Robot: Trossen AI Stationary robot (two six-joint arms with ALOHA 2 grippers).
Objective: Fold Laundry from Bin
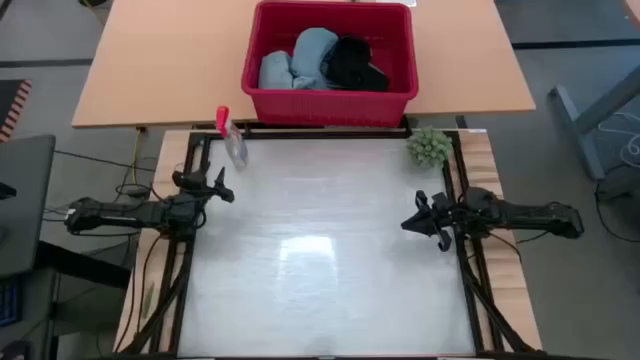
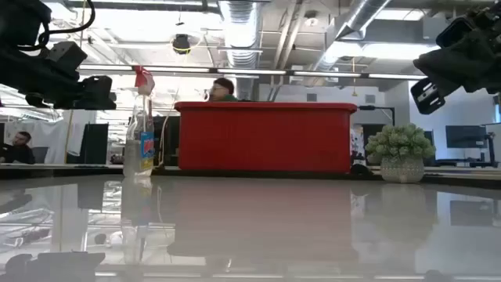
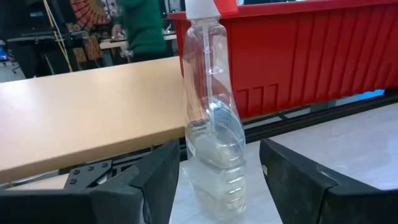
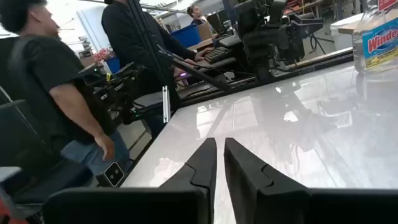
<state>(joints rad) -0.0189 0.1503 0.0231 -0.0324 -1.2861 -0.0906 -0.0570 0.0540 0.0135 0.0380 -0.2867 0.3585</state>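
So: 1 bin (image 1: 330, 98), red, sits on the tan wooden table (image 1: 160, 60) just past the far edge of the white work surface (image 1: 320, 250). Laundry (image 1: 322, 60) is all inside it: 2 light blue pieces on the left + 1 black piece on the right, 3 visible, bunched up, none folded. 1 clear spray bottle (image 1: 232, 138) w/ red top stands at the far-left corner of the work surface, near the bin's left front corner. 1 fuzzy green ball plant (image 1: 430, 147) at the far-right corner.

2 arms, both raised at the sides, well apart from the bin. Left gripper (image 1: 222, 186) at the left edge, fingers (image 3: 158, 177) about half open, holding nothing; bottle stands ahead of the gap, not touching. Right gripper (image 1: 425, 222) at the right edge, fingers (image 4: 202, 165) nearly together, only a thin slit, empty.

Ppl in the room behind: at least 2 in the right wrist view.
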